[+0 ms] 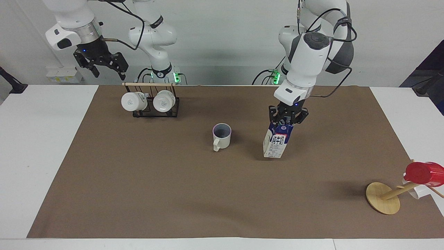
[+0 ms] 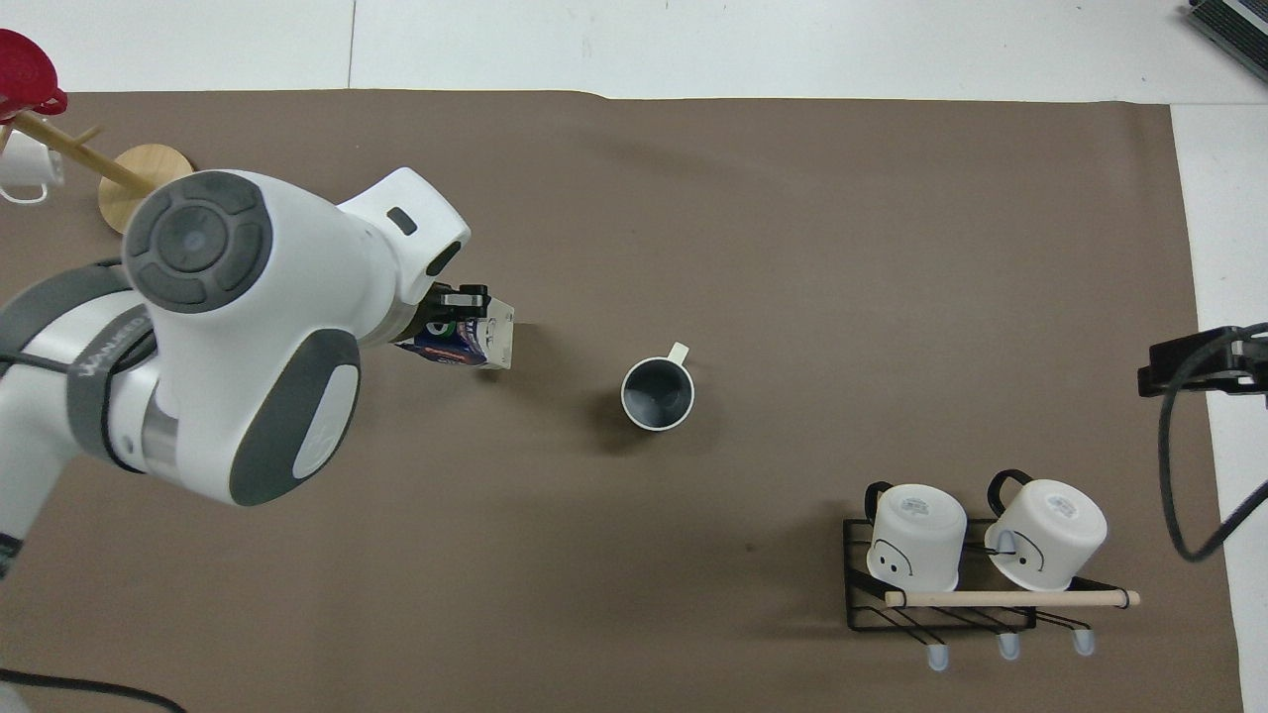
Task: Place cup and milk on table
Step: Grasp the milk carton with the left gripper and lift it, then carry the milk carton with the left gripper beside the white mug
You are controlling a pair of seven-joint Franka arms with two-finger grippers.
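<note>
The cream cup [image 1: 221, 136] with a lavender rim stands upright on the brown sheet at the middle of the table [image 1: 41, 139], handle pointing away from the robots; it also shows in the overhead view [image 2: 658, 392]. My left gripper [image 1: 287, 121] is shut on the top of the milk carton [image 1: 276, 142], which hangs nearly upright just over the sheet beside the cup, toward the left arm's end. In the overhead view the left arm hides most of the carton [image 2: 474, 342]. My right gripper [image 1: 104, 67] is open and empty, raised above the table's edge near the mug rack.
A black wire rack [image 1: 152, 104] with two white cups on their sides stands near the robots at the right arm's end. A wooden cup tree [image 1: 385, 198] with a red cup [image 1: 424, 173] stands far from the robots at the left arm's end.
</note>
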